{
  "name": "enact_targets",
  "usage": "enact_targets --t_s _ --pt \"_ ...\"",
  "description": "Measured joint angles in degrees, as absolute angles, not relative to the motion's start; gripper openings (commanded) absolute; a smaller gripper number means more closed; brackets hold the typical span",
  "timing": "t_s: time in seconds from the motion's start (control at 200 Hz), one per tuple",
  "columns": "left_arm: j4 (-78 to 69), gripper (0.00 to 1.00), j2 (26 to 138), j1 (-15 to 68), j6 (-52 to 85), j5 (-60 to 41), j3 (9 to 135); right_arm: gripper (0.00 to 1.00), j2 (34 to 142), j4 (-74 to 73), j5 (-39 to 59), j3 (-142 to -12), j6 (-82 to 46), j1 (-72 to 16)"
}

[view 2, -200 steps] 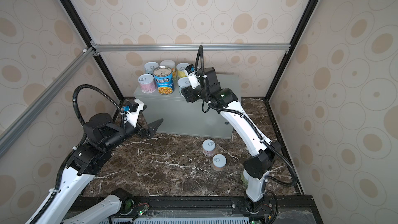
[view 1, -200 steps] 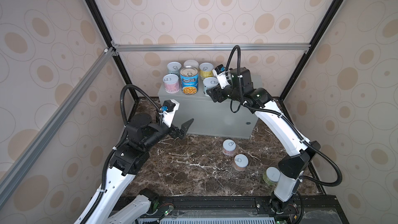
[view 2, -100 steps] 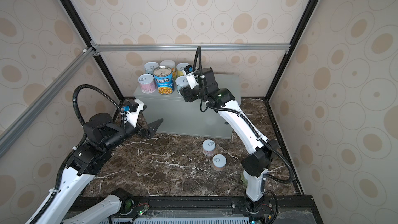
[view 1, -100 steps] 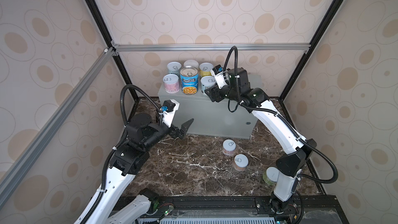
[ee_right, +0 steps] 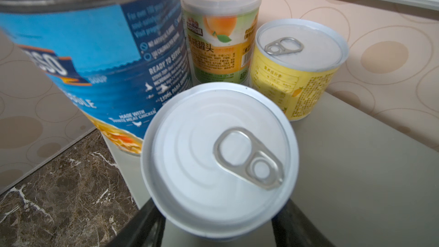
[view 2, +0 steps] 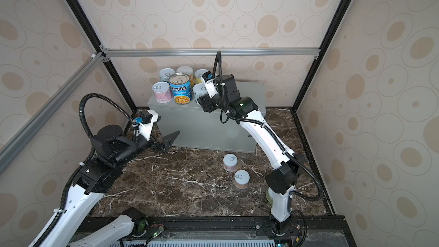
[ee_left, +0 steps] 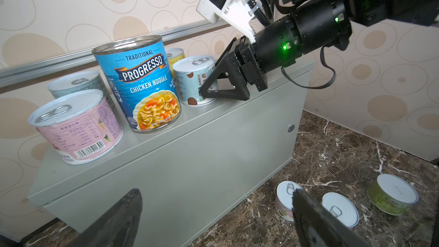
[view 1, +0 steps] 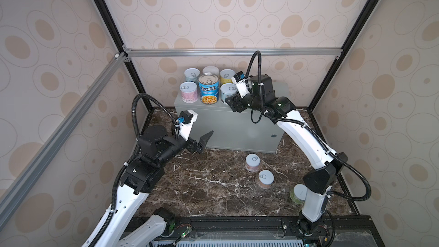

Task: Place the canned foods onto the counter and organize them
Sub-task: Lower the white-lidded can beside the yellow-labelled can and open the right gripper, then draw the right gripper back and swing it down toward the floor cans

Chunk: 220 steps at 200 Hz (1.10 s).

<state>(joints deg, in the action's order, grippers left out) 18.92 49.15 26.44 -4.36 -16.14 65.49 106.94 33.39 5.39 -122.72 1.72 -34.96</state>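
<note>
Several canned foods stand on the left end of the grey counter [view 1: 237,127]: a pink can [view 1: 188,92], the tall blue Progresso can [view 1: 208,89], and a pale can with a blue wavy label [view 1: 226,92] in front, with more behind. My right gripper [view 1: 229,102] reaches over the counter; its jaws sit against both sides of the wavy-label can [ee_right: 218,158], which rests on the counter top. My left gripper [view 1: 203,142] hovers open and empty in front of the counter's lower left. Two short cans [view 1: 252,162] [view 1: 265,178] stand on the marble.
A green can [view 1: 298,193] stands on the marble [view 1: 209,186], half hidden behind the right arm's base. The right half of the counter top [view 2: 251,93] carries only the right arm above it. Patterned walls and black frame posts close in the sides and back.
My right gripper has slid left along the counter top with the wavy-label can, bringing it beside the Progresso can, and its jaws have narrowed. The left arm has not moved.
</note>
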Motion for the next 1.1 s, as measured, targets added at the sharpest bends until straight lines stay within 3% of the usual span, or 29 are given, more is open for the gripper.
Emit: enact_targets --t_s 0.705,1.1 --pt "18.94 0.98 48.4 26.44 -4.45 -16.1 65.52 0.69 108.81 33.82 4.27 -125.03 1.5 -34.96" --pt "18.94 0.98 48.36 26.44 -4.51 -16.1 65.49 0.8 108.81 33.34 4.14 -124.97 1.08 -34.96"
